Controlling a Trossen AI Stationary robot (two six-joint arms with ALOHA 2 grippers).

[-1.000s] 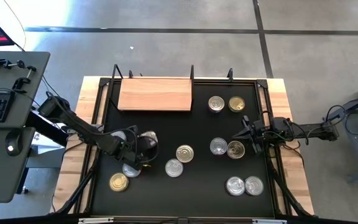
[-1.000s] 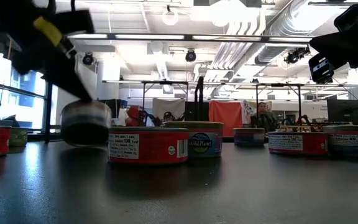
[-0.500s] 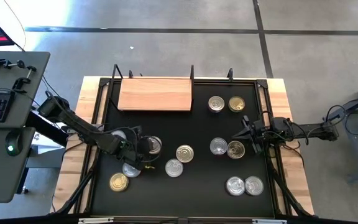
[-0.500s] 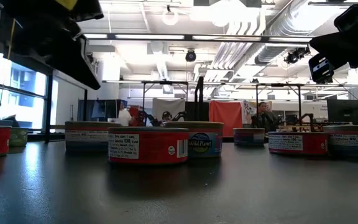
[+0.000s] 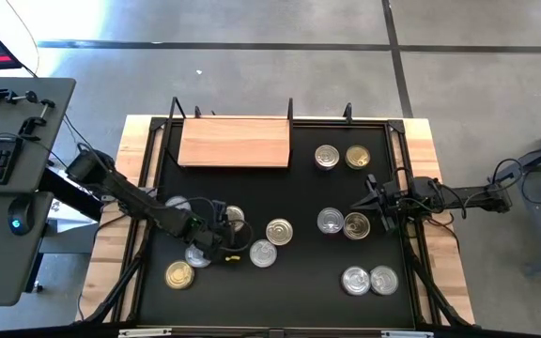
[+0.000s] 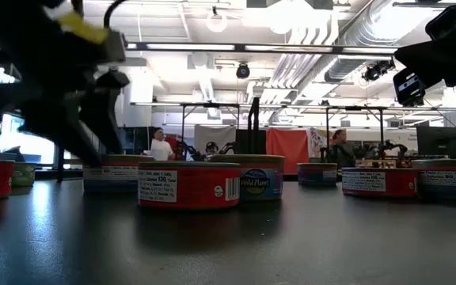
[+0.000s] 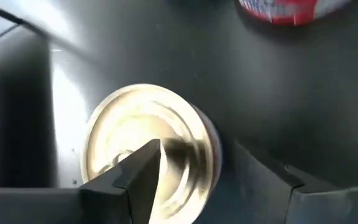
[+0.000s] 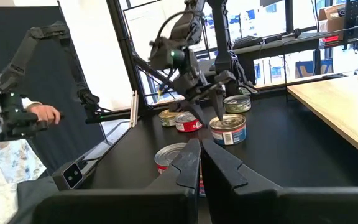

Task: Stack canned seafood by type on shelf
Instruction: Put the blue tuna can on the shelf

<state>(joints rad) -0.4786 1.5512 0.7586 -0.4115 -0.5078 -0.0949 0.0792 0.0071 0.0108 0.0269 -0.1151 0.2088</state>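
A dozen or so short round cans lie scattered on the black table. The light wooden shelf board [image 5: 235,143] lies at the far left with nothing on it. My left gripper [image 5: 218,228] is open over one can [image 7: 143,152] with a pale gold lid, which stands upright on the table left of centre [image 5: 235,218]. One finger shows over its lid and the other beside its wall. The left wrist view shows this can [image 8: 227,129] below the spread fingers. My right gripper [image 5: 372,199] hangs shut and level at the table's right side, holding nothing. My left gripper slants down from the table's left over the can. One fingertip [image 7: 146,163] shows over the lid and the other [image 7: 260,174] stands off the can's side. I cannot tell whether either touches the can, which rests flat on the table.
Other cans stand close by at the near left [image 5: 196,254] [image 5: 178,274] and near the centre [image 5: 279,231] [image 5: 262,253]. Pairs sit on the right [image 5: 342,157] [image 5: 343,222] [image 5: 369,280]. Black posts rise at the table's far edge. A person's hand [image 8: 42,115] shows beyond the table.
My left gripper carried the can tilted and clear of the table, moved it a little toward the table's right and near edge, and set it upright. It has since rolled, dropped lower and opened, letting go.
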